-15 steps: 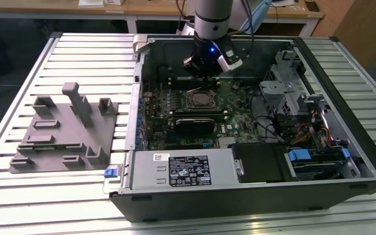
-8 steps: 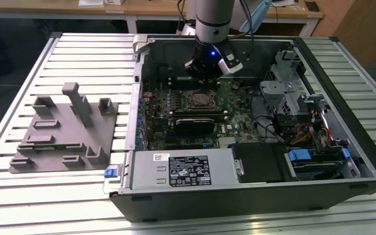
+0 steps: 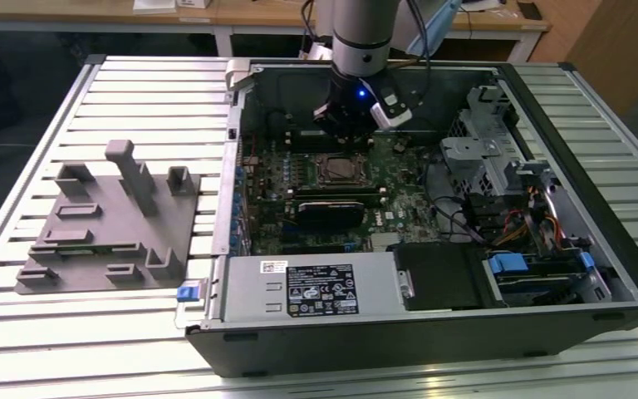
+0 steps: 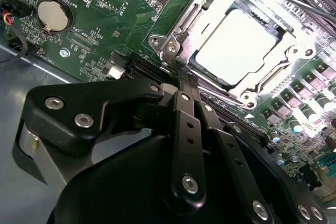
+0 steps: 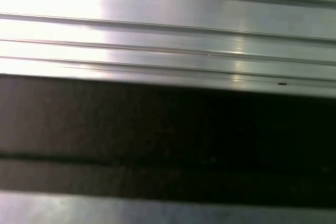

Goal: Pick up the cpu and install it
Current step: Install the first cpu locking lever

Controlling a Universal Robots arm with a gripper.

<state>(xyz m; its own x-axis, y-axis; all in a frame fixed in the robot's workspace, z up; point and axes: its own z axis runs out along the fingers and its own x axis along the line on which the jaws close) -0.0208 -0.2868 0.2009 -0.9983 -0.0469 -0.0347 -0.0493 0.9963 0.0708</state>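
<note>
The cpu (image 4: 236, 45) is a flat square chip with a shiny silver top. It lies in the motherboard socket with the metal frame (image 4: 176, 40) around its edges. In the exterior view the cpu (image 3: 341, 169) sits near the middle of the green motherboard inside the open computer case. My gripper (image 4: 176, 83) hangs just beside the socket's frame, its black fingers drawn together with nothing between them. Seen from outside, the gripper (image 3: 347, 135) is above the board, slightly behind the socket.
The open case (image 3: 430, 332) lies on a slatted aluminium table (image 3: 130, 91). A grey fixture block (image 3: 109, 224) stands at the exterior view's left. Drive cages and cables (image 3: 497, 183) crowd the case's right side. A coin battery (image 4: 52, 14) sits on the board.
</note>
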